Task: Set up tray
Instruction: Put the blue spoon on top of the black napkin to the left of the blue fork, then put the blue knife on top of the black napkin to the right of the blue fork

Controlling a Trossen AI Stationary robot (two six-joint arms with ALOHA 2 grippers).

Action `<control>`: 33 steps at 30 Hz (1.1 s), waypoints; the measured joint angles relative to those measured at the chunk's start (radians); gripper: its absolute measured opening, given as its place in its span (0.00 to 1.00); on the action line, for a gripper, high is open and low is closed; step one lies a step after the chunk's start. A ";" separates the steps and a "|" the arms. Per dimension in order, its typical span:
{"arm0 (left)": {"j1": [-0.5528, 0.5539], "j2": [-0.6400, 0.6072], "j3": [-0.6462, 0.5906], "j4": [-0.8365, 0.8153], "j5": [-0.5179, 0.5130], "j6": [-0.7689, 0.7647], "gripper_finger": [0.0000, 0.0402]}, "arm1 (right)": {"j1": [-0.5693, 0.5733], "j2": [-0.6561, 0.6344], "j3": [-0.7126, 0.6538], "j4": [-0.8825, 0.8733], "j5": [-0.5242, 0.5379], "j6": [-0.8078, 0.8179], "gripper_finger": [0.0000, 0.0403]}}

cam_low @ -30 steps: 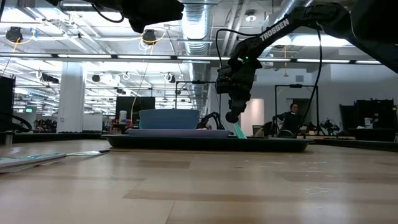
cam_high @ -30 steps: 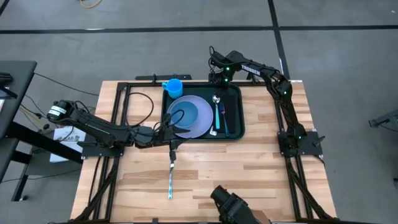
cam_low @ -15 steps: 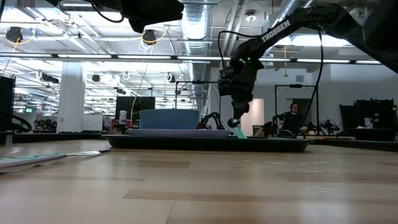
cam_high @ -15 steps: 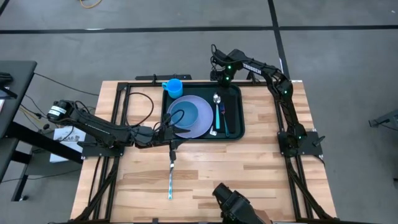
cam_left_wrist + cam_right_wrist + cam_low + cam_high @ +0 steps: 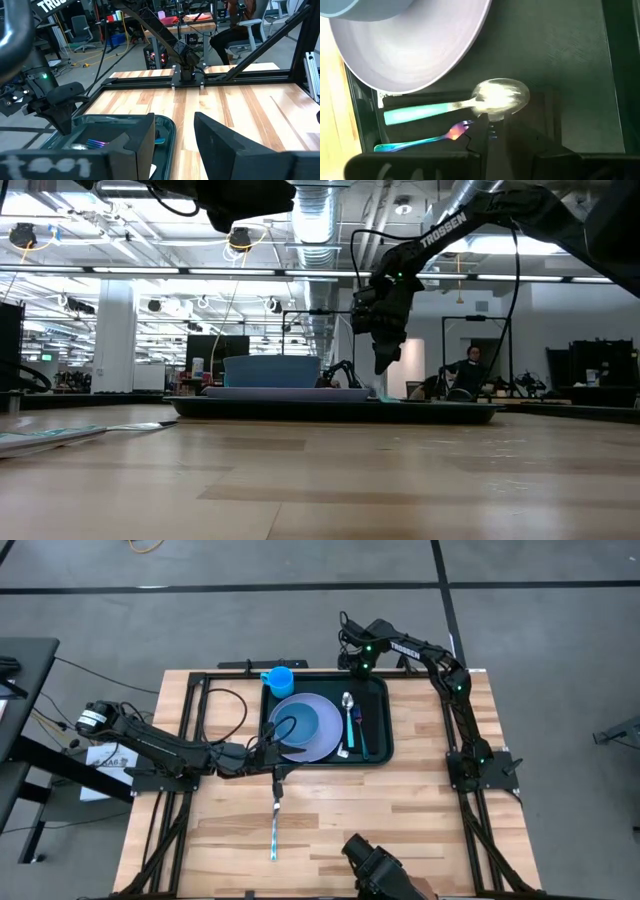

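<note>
The dark green tray (image 5: 378,690) lies at the table's far middle. On it sit a lavender plate (image 5: 318,738) with a blue bowl (image 5: 290,723), a blue cup (image 5: 278,678), a spoon (image 5: 500,97) and a fork (image 5: 422,142), both teal-handled and lying flat side by side. My right gripper (image 5: 502,132) hangs above the tray's far end, just beyond the spoon's bowl, its fingers a narrow gap apart with nothing between them. My left gripper (image 5: 175,135) is held level above the tray's near left corner, open and empty.
A teal-handled knife (image 5: 274,828) lies on the bare wood toward the near edge. Black frame rails (image 5: 190,730) run along the table's sides and far edge. A camera (image 5: 372,868) stands at the near edge. A person (image 5: 465,375) sits in the room behind.
My right gripper is still above the tray's far end. In the low view, the teal piece that showed just below its fingertips has dropped out of sight behind the tray's rim. The spoon lies flat in the tray.
</note>
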 joint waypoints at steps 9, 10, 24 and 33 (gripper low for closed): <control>0.000 0.000 0.000 0.000 0.000 0.000 0.32 | 0.000 0.000 0.000 0.000 0.015 0.010 0.13; 0.000 0.000 0.000 0.000 0.000 0.000 0.32 | 0.000 0.000 0.000 0.000 0.024 0.011 0.13; -0.019 -0.002 0.000 -0.064 -0.046 -0.013 0.32 | 0.005 -0.080 0.000 -0.083 -0.046 0.013 0.13; -0.026 -0.003 0.068 -0.357 -0.070 -0.175 0.32 | 0.039 -0.271 0.001 -0.321 -0.411 -0.052 0.13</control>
